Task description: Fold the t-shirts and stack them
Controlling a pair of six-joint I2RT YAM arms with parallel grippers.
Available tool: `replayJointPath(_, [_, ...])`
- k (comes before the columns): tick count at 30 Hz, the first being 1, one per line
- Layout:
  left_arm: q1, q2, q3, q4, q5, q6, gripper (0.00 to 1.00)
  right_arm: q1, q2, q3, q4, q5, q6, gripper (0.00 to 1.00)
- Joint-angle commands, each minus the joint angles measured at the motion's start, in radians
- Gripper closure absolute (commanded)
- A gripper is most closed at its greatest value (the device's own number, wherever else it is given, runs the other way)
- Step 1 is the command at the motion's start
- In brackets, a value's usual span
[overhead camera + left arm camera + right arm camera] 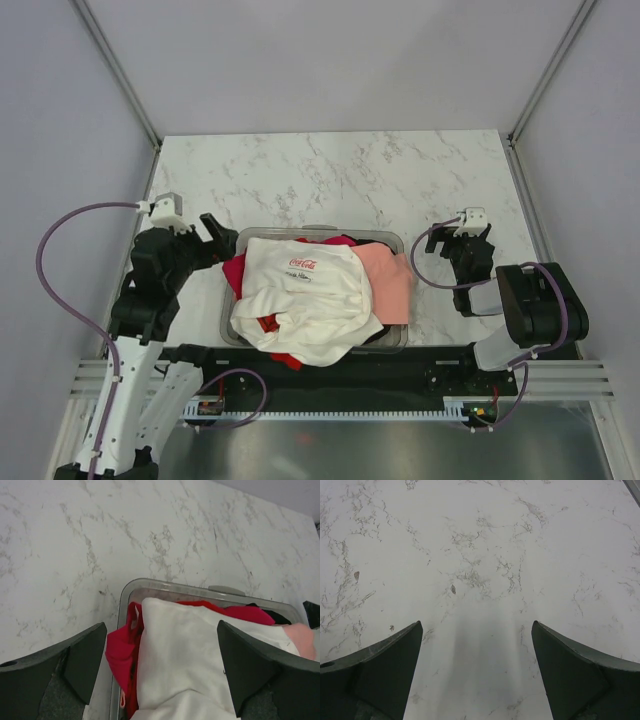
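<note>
At frame center, the t-shirts [305, 290] fill the bin [310, 231]; left gripper [161, 630] and right gripper [476, 625] both have fingers spread wide.

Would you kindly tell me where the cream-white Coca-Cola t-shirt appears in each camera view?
Top external: the cream-white t-shirt lies at centre, heaped atop the clear bin.
Left wrist: lower centre, filling the bin.
Right wrist: not in it.
Shared landmark: the marble tabletop, in all three; the bin rim links the first two.
</note>
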Motion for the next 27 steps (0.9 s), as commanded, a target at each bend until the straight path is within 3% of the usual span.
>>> replayJointPath(1, [0.001,-0.031,0.092,-0.231,-0.011,-0.052,0.00,0.001,-0.014,0.016,0.038,-0.011,-0.004,0.02])
replayJointPath(2, [0.001,-0.038,0.107,-0.274,-0.116,-0.075,0.00,0.001,-0.014,0.018,0.038,-0.011,-0.004,0.02])
replayJointPath(5, [0.001,-0.064,0.146,-0.396,-0.193,-0.127,0.00,0.000,-0.014,0.018,0.038,-0.011,-0.004,0.02])
replayJointPath(13, [0.001,-0.231,0.100,-0.447,-0.141,-0.196,0.00,0.001,-0.014,0.016,0.039,-0.011,-0.004,0.02])
replayJointPath(27, [-0.024,-0.333,-0.046,-0.293,-0.077,-0.198,0.02,0.000,-0.011,0.018,0.036,-0.013,-0.003,0.02])
